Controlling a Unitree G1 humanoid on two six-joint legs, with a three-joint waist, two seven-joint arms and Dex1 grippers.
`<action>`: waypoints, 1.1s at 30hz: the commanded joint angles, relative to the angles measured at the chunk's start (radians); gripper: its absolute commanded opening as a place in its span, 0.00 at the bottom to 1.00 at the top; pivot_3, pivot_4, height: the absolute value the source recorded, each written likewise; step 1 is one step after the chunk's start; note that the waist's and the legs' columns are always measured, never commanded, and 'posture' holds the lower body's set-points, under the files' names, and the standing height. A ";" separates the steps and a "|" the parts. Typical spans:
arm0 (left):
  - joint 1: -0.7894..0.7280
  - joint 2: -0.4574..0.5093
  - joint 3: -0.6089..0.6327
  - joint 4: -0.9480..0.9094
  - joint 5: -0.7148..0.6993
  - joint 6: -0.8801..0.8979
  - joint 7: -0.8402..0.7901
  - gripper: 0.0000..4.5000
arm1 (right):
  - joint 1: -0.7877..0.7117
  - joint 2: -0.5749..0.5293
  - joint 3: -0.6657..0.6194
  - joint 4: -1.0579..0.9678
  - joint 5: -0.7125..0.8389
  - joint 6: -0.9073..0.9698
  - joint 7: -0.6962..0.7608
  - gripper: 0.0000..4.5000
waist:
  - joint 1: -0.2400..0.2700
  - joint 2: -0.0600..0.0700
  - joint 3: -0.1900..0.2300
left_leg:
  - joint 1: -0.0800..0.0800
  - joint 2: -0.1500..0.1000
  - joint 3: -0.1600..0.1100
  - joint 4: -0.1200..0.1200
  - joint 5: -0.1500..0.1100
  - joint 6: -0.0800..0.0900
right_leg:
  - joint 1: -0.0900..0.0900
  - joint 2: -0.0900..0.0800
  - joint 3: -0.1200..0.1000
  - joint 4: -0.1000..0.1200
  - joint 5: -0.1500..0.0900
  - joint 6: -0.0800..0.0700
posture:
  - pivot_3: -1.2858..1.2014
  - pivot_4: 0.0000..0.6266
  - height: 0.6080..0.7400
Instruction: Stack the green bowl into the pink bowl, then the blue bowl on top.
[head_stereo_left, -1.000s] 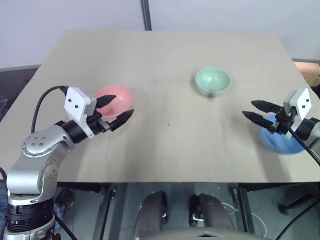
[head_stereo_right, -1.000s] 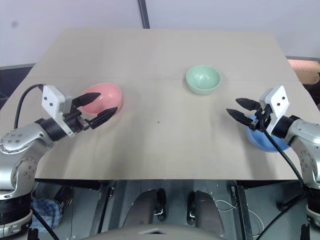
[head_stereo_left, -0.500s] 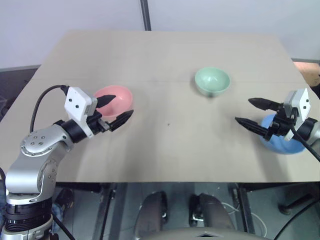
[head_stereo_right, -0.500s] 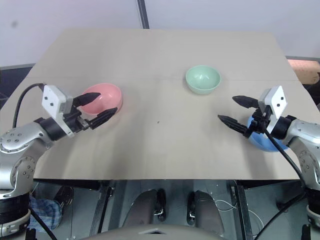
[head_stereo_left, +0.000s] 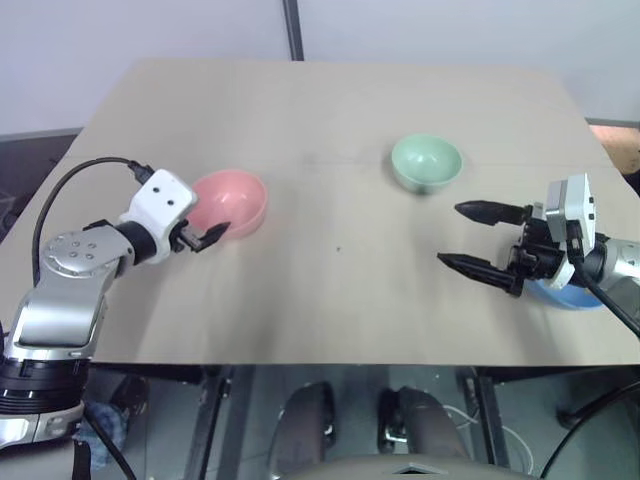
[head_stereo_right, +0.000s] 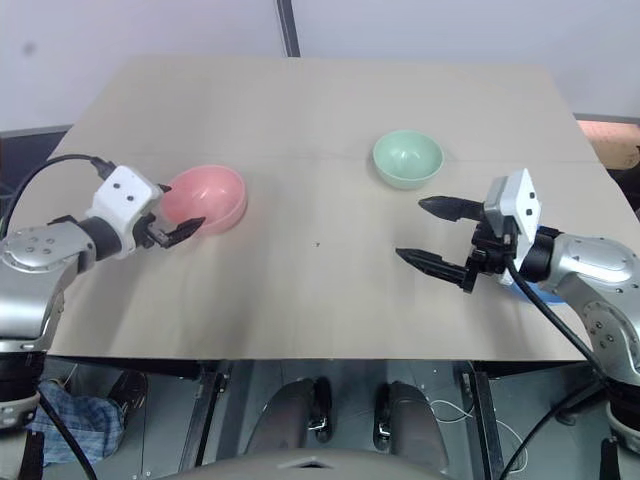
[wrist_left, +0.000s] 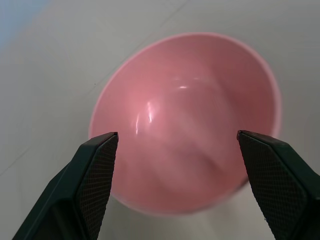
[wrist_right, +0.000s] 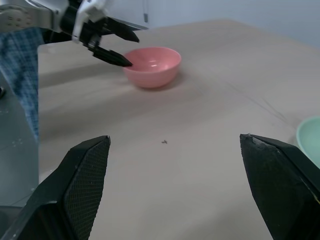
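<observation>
Beside the blue bowl, right fingers have spread wider, moving inward

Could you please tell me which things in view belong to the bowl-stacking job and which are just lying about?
Belonging to the job:
- green bowl
- pink bowl
- blue bowl, mostly behind the right end effector
- left end effector, open beside the pink bowl

Just lying about:
- small dark speck on the table
</observation>
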 joint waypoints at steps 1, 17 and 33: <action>-0.024 0.003 -0.039 0.008 0.034 -0.026 -0.019 0.90 | -0.011 -0.013 -0.010 -0.041 0.021 -0.002 -0.007 1.00 | 0.000 0.000 0.000 | 0.000 0.000 0.000 0.000 0.000 0.000 | 0.000 0.000 0.000 0.000 0.000 0.000 | 0.52 0.24 1.00; -0.158 -0.022 -0.090 0.094 0.064 -0.120 -0.057 0.90 | 0.034 -0.010 -0.029 -0.018 -0.021 -0.041 -0.013 1.00 | -0.001 0.000 0.000 | 0.000 0.000 0.000 0.002 0.002 -0.003 | 0.000 0.001 0.000 0.002 0.000 0.000 | 0.52 0.24 1.00; -0.170 -0.072 -0.046 0.077 0.025 -0.095 -0.035 0.90 | 0.038 -0.014 -0.033 0.001 -0.023 -0.049 -0.014 1.00 | -0.001 -0.001 0.000 | 0.000 0.001 -0.001 0.007 0.001 -0.001 | 0.000 0.001 0.000 0.006 0.000 0.000 | 0.52 0.24 1.00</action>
